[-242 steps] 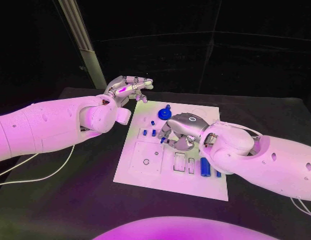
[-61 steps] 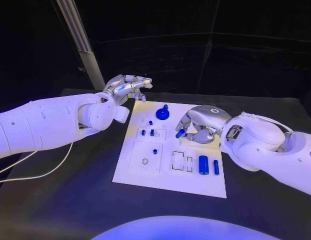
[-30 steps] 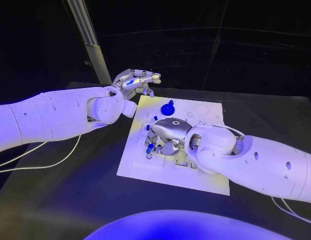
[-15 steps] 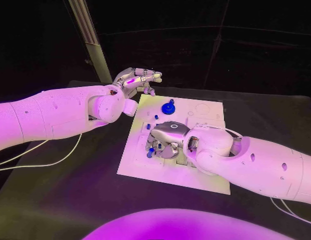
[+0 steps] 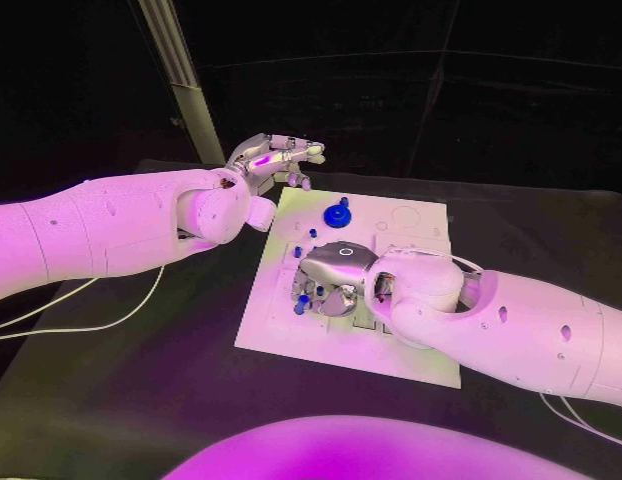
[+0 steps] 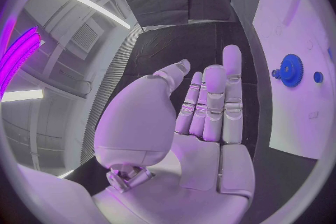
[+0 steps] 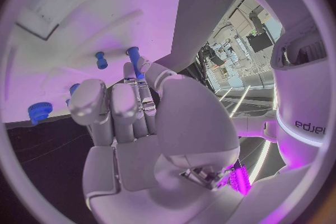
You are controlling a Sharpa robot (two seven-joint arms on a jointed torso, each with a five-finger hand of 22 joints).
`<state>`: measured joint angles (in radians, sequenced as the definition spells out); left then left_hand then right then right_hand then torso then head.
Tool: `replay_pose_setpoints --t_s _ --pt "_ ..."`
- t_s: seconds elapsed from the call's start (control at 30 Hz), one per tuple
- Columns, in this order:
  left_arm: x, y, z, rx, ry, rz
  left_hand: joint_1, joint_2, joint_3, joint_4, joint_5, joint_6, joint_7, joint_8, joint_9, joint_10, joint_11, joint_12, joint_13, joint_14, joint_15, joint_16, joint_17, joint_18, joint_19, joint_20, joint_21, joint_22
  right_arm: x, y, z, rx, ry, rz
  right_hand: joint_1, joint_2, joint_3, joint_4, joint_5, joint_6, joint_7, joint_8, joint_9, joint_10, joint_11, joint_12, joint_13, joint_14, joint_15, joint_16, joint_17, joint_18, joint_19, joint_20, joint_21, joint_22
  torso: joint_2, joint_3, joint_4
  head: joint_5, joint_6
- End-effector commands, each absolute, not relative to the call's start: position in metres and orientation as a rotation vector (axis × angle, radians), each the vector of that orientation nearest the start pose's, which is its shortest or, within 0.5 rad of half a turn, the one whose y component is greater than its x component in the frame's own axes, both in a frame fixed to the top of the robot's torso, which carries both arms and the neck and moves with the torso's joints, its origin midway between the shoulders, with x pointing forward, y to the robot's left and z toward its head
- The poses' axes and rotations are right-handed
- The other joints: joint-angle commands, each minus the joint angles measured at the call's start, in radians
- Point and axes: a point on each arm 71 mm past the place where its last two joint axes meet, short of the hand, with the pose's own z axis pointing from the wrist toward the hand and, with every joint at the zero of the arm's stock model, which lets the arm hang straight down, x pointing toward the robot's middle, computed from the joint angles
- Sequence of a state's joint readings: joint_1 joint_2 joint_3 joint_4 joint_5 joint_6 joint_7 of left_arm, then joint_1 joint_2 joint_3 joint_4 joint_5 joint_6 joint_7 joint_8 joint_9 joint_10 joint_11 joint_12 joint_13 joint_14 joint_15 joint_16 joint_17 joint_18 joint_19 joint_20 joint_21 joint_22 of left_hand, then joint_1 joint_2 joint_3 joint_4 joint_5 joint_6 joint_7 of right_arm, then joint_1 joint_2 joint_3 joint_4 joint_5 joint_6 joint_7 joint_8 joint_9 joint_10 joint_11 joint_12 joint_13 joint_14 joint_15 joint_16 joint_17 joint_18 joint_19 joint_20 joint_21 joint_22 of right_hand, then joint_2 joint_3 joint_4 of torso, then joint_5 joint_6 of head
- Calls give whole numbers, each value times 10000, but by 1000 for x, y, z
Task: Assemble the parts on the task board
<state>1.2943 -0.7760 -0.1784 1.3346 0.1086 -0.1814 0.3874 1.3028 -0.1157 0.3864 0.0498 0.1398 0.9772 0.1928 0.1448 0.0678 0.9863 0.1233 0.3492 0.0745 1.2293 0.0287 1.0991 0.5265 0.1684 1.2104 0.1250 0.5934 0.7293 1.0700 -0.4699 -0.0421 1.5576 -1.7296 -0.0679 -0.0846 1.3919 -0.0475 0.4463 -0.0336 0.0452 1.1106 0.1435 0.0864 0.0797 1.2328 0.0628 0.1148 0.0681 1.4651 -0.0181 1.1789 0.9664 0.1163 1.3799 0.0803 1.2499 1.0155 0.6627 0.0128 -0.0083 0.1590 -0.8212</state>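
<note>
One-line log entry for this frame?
right hand: holding blue peg over task board | left hand: open, off board | blue gear: on board

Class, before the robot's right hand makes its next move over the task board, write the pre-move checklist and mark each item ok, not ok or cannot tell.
1. Right hand holds a blue peg: ok, pinched at the fingertips.
2. Peg lined up over its hole: cannot tell, the hand hides it.
3. Left hand clear of the task board: ok, held beyond its far corner, holding nothing.
4. Blue gear out of the way: ok, at the far end.
5. Board flat on the table: ok.
</note>
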Motion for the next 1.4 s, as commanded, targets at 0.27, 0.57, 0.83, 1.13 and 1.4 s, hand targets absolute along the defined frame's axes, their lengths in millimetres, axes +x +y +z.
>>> replay_pose_setpoints --t_s 0.27,0.57,0.83,1.13,1.4 --pt "523 230 -191 -11662 14654 -15340 76 60 -12 -73 -29 -73 -12 32 2 -69 -35 36 0 -70 28 43 -10 147 5 51 -41 -12 399 4 -233 -7854 17205 8724 -35 52 80 -4 71 79 -18 56 12 0 42 -48 -12 182 -25 -10 -11 -120 24 20 18 -10 -2 2 0 1 -2" --pt "523 229 -191 -11650 14676 -15340 76 60 -12 -73 -29 -73 -12 32 2 -69 -35 36 0 -70 28 43 -10 147 5 51 -41 -12 398 6 -233 -8003 17121 8707 -63 25 78 -6 70 70 -8 41 8 -3 52 -75 -11 174 -16 -19 -32 -119 14 28 14 -18 2 1 -3 -9 -6" --pt "523 229 -191 -11631 14685 -15339 76 60 -12 -73 -29 -73 -12 32 2 -69 -35 36 0 -70 28 43 -10 147 5 51 -41 -12 397 10 -235 -8176 17409 8823 -562 -367 -147 168 464 -284 124 -208 -90 -290 196 -396 -29 169 118 68 20 -125 -31 140 28 -3 0 1 -1 -5 -29" --pt "523 230 -191 -11636 14684 -15325 107 70 -9 -88 -31 -80 -9 45 2 -84 -33 66 -2 -78 29 48 -27 146 10 50 -46 -22 397 10 -233 -7882 17197 9104 -884 -675 -429 305 657 -876 226 -269 -161 -824 345 -527 -45 142 241 115 -4 -112 -86 260 18 -35 -6 0 -8 -8 -43" --pt "522 230 -191 -11651 14699 -15309 107 70 -9 -88 -31 -80 -9 45 2 -84 -33 66 -2 -78 29 48 -27 146 10 50 -46 -22 398 3 -225 -6858 16182 9776 -966 -802 -1393 328 790 -2169 437 -243 -145 -2467 586 -445 -34 -89 437 -290 -707 71 -569 471 -652 -1061 -12 6 -1 -47 -45"
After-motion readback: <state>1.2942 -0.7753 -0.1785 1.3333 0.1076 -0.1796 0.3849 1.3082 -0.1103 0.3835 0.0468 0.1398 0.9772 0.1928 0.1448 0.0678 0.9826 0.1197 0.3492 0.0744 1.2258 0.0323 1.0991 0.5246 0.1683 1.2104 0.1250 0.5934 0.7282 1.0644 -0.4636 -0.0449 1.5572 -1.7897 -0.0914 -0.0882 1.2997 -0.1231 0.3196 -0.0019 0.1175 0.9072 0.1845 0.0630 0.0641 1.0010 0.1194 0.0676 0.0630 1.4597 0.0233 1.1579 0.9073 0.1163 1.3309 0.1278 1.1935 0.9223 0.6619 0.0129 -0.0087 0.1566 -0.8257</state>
